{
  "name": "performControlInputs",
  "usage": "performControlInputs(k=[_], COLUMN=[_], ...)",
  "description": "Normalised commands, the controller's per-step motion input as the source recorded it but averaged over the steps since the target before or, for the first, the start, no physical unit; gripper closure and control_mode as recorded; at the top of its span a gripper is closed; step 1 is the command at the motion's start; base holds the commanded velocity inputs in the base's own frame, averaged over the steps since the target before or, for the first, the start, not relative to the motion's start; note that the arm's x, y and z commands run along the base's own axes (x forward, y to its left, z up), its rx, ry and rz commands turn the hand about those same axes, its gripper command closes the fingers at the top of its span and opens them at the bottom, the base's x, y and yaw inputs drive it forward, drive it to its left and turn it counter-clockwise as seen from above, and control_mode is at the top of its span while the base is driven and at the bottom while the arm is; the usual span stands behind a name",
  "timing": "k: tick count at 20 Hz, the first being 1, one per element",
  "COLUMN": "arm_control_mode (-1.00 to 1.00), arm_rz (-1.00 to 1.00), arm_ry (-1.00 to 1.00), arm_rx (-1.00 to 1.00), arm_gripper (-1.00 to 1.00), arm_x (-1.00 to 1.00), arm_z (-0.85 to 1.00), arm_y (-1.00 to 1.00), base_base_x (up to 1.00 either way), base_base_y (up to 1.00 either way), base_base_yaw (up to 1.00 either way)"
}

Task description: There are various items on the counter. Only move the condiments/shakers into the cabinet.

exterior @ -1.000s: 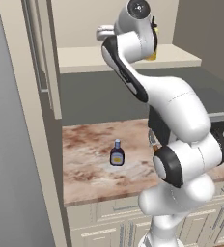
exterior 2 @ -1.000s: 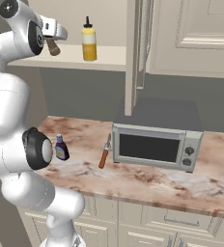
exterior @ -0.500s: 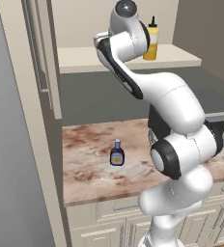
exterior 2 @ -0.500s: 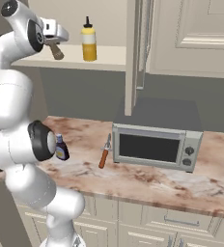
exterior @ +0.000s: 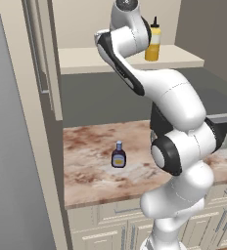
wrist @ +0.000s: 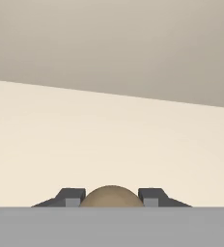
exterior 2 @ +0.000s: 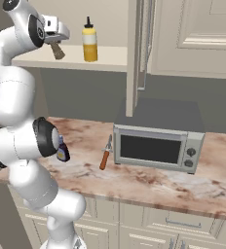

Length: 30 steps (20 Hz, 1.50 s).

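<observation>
My gripper (exterior 2: 56, 50) is shut on the short tan pepper shaker (exterior 2: 58, 52), held tilted just over the left part of the cabinet shelf (exterior 2: 110, 57). In the hand view the shaker's tan dome (wrist: 111, 197) sits between the two fingertips (wrist: 71, 198) above the cream shelf board (wrist: 109, 144). The yellow squeeze bottle (exterior 2: 89, 41) (exterior: 153, 45) stands upright on the shelf to the right of the gripper. The dark bottle with a blue cap (exterior: 118, 155) (exterior 2: 62, 151) stands on the marbled counter (exterior: 91, 171), partly behind my arm in the right base view.
A silver microwave (exterior 2: 159, 141) (exterior: 225, 132) stands on the counter's right half. A thin orange-brown stick-like item (exterior 2: 105, 153) lies just left of it. A tall beige side panel (exterior 2: 132, 53) closes the shelf on the right; an open cabinet door (exterior: 39, 53) stands at its left.
The hand has come down a little and closer to the shelf with the pepper shaker still in its grip. The bottles have not moved.
</observation>
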Motion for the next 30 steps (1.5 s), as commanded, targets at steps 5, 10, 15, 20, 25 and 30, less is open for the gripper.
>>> performControlInputs(k=[5, 10, 15, 20, 25, 30], arm_control_mode=[-1.0, -1.0, -1.0, -1.0, -1.0, -1.0], arm_rz=[0.0, 0.0, 0.0, 0.0, 0.0, 0.0], arm_ry=[0.0, -0.1, -0.14, -0.16, -0.15, -0.1], arm_rx=[0.0, 0.0, 0.0, 0.0, 0.0, 0.0], arm_gripper=[1.0, 1.0, -1.0, -1.0, -1.0, -1.0], arm_x=[0.09, 0.06, 0.1, 0.11, 0.17, 0.14], arm_z=[-0.04, -0.14, -0.23, -0.18, -0.17, -0.1], arm_y=[-0.07, -0.12, -0.08, -0.16, -0.18, -0.16], base_base_x=[0.0, 0.0, 0.0, 0.0, 0.0, 0.0], base_base_y=[0.0, 0.0, 0.0, 0.0, 0.0, 0.0], base_base_yaw=[0.0, 0.0, 0.0, 0.0, 0.0, 0.0])
